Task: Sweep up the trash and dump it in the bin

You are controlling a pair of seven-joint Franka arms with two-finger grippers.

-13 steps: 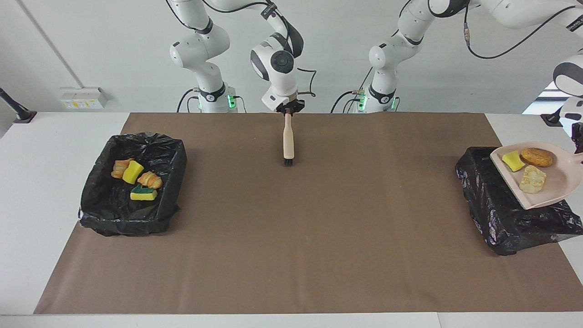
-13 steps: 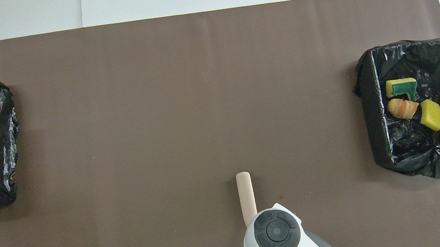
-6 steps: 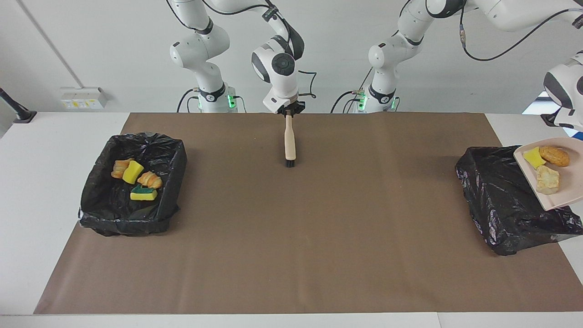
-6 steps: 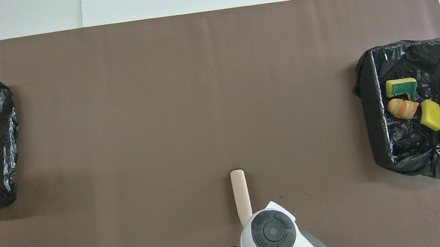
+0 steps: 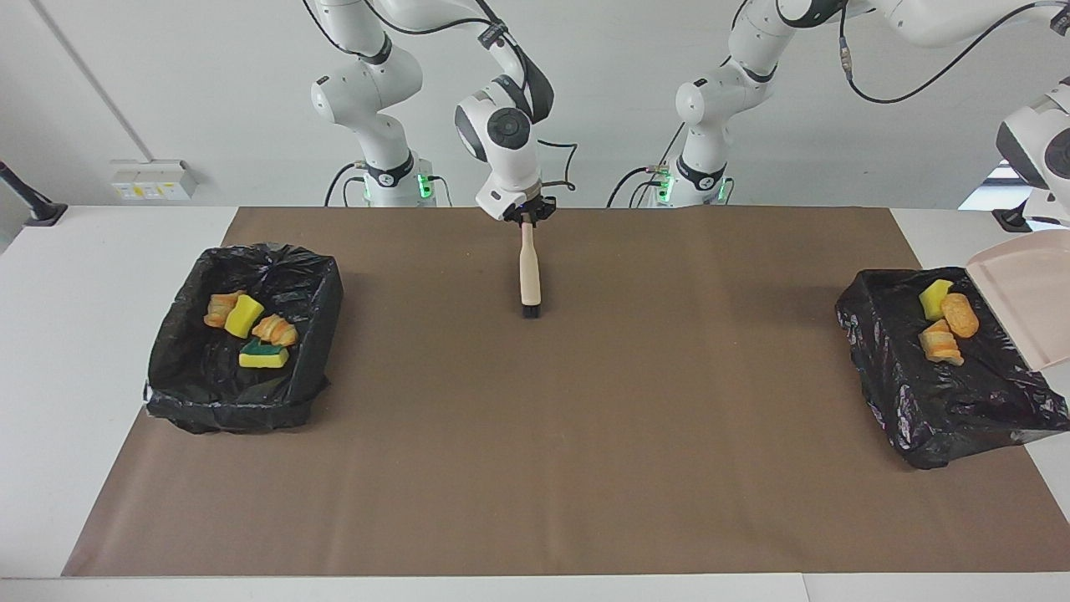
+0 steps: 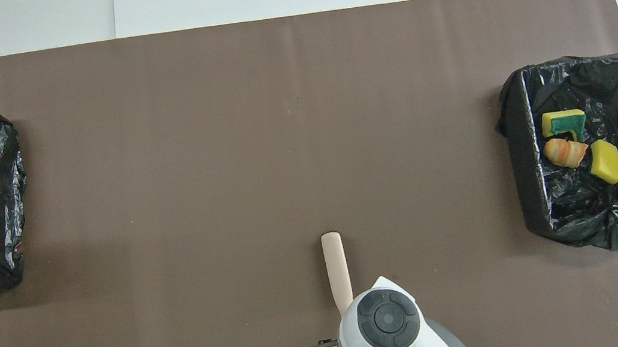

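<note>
Brown paper mat (image 5: 535, 435), smooth and matte, over a white table (image 5: 84, 334); pale wall. Two crinkled black-bagged bins: one (image 5: 936, 393) under the tilted beige dustpan (image 5: 1032, 297), with three scraps (image 5: 943, 322) inside; the other (image 5: 242, 393) has four scraps (image 5: 249, 330). Right gripper (image 5: 527, 216) clamps the brush (image 5: 529, 272) handle, bristles on the mat. Left gripper out of frame, closed.

No readable text, labels or numbers anywhere; the white wall box (image 5: 150, 179) carries yellow stickers, print too small to read.
</note>
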